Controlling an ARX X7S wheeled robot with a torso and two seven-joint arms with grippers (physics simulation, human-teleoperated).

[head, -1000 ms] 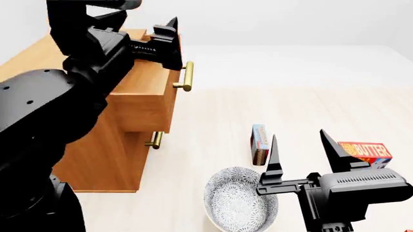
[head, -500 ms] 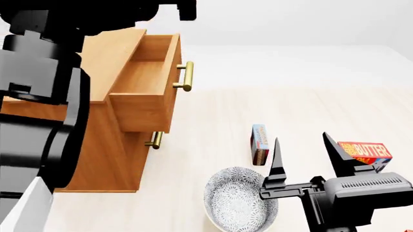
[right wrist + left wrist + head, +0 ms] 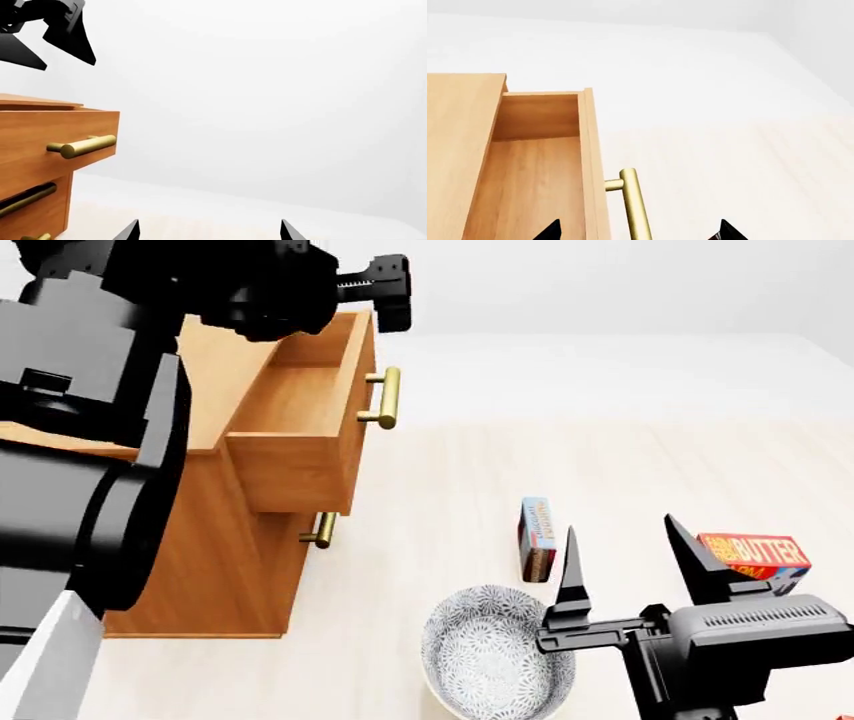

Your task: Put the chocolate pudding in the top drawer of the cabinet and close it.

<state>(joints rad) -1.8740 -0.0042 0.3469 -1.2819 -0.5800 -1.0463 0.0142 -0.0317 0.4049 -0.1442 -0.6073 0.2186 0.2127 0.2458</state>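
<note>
The cabinet (image 3: 220, 540) stands at the left with its top drawer (image 3: 300, 410) pulled out and nothing in it; its brass handle (image 3: 386, 398) faces the table. My left gripper (image 3: 638, 233) hangs open above the drawer's front and handle (image 3: 635, 205), touching nothing. The chocolate pudding (image 3: 538, 537) stands on edge on the table, between the cabinet and my right gripper (image 3: 622, 540). That gripper is open and holds nothing, just right of the carton. In the right wrist view the drawer (image 3: 53, 130) and my left gripper's fingers (image 3: 67, 35) show.
A patterned bowl (image 3: 487, 650) sits at the near edge, below the pudding and beside my right gripper. A red-and-yellow butter box (image 3: 755, 555) lies to the right. The lower drawer's handle (image 3: 320, 530) shows under the open drawer.
My left gripper has come down towards the drawer front and handle and now hangs above it. The drawer stays open. The right gripper has barely moved.
</note>
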